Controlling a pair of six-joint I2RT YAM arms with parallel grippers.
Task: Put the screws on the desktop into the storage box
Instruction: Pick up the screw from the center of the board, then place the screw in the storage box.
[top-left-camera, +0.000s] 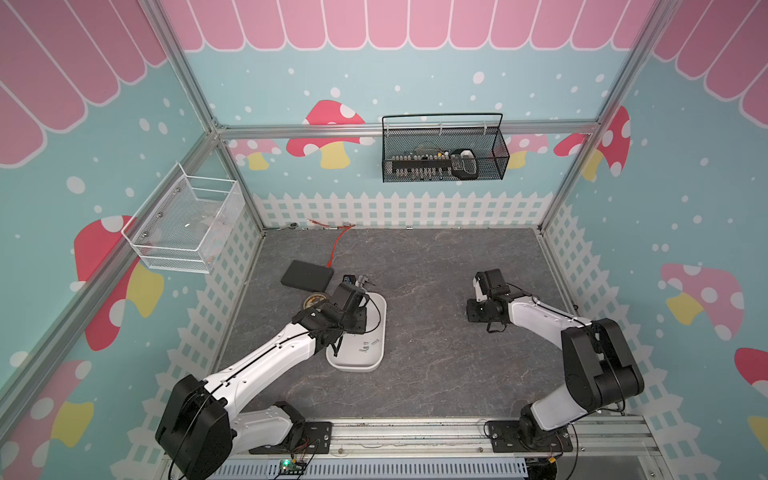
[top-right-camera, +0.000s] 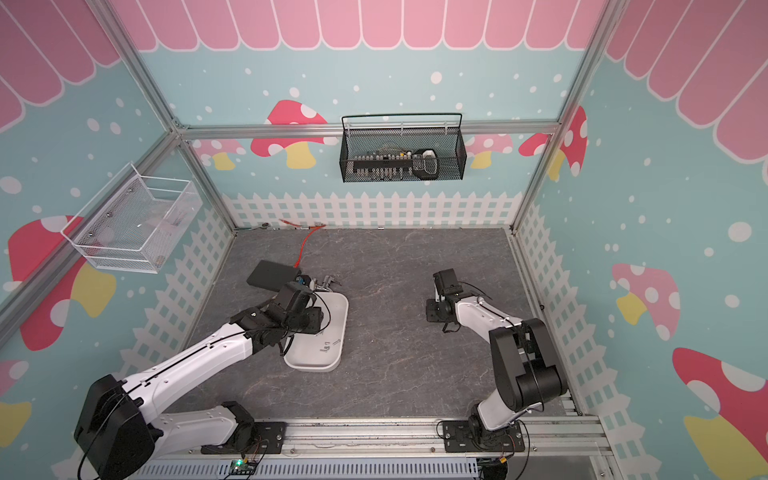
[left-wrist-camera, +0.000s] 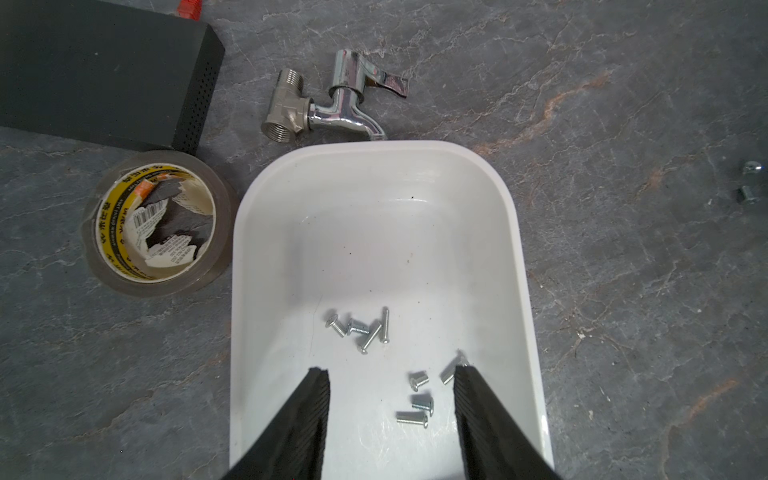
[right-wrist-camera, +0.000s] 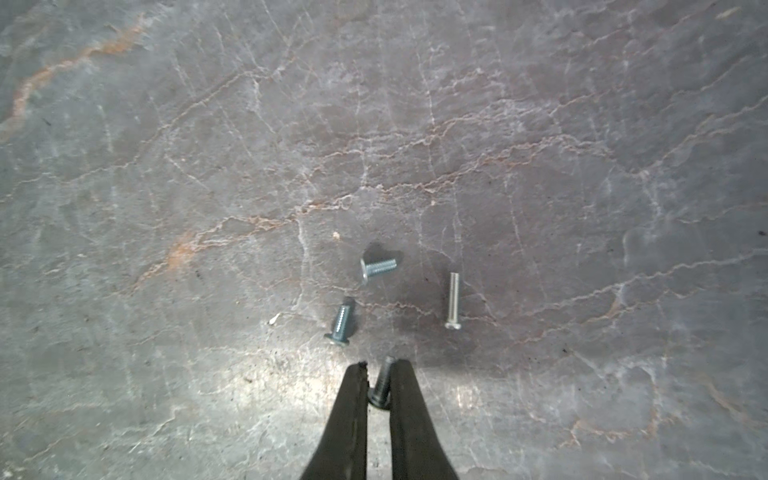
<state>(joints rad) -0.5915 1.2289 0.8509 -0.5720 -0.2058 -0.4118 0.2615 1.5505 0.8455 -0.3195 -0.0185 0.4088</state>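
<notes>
Top views overhead, share desktop (top-left-camera: 436, 291); wrist views close.

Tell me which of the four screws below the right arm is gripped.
The shaded screw between the right jaws; the other three lie loose on the desktop.

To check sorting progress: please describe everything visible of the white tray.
The white tray looks like glossy plastic: shallow, rounded corners, smooth rim. It lies flat on the grey desktop, beside a tape roll, a chrome tap just past its rim. Eight small screws lie inside in two loose groups. The open left gripper hovers over one end.
</notes>
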